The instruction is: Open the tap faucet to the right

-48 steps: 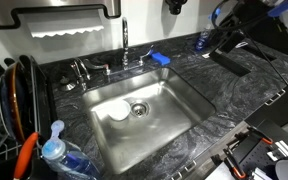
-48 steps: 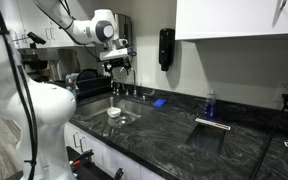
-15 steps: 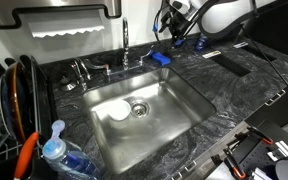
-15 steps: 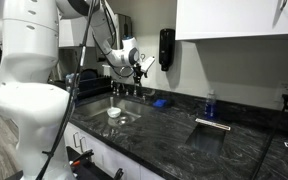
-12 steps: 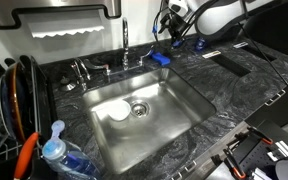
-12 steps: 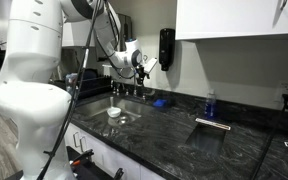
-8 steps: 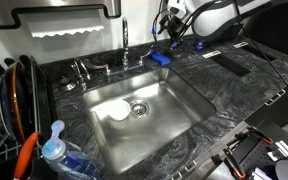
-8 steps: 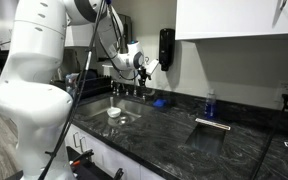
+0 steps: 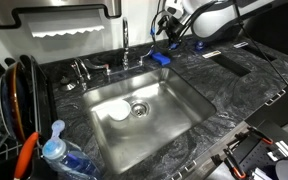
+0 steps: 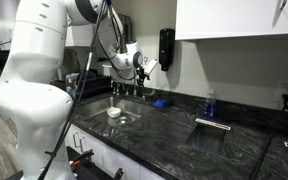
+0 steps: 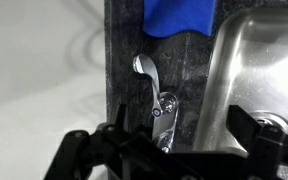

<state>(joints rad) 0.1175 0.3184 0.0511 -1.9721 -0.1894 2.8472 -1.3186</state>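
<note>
The tap faucet (image 9: pixel 125 40) is tall, slim and chrome, and stands behind the steel sink (image 9: pixel 184 105). In the wrist view its chrome body and small handle (image 11: pixel 149 85) lie below me, on the dark counter beside the sink rim. My gripper (image 9: pixel 170 38) hangs open and empty above the counter, just right of the faucet and over a blue sponge (image 9: pixel 160 58). It also shows in an exterior view (image 10: pixel 144 66). In the wrist view the gripper (image 11: pixel 169 150) has its dark fingers (image 11: pixel 79 150) spread wide on both sides of the chrome piece, not touching it.
Short chrome fittings (image 9: pixel 82 70) stand left of the faucet. A white object (image 9: pixel 119 113) lies in the sink. A clear bottle with a blue cap (image 9: pixel 54 148) and a dish rack (image 9: pixel 9 100) are at the left. A black dispenser (image 10: pixel 166 47) hangs on the wall.
Over three seconds the arm swung in and came down beside the faucet, above the blue sponge. In the last second it has kept moving slowly.
</note>
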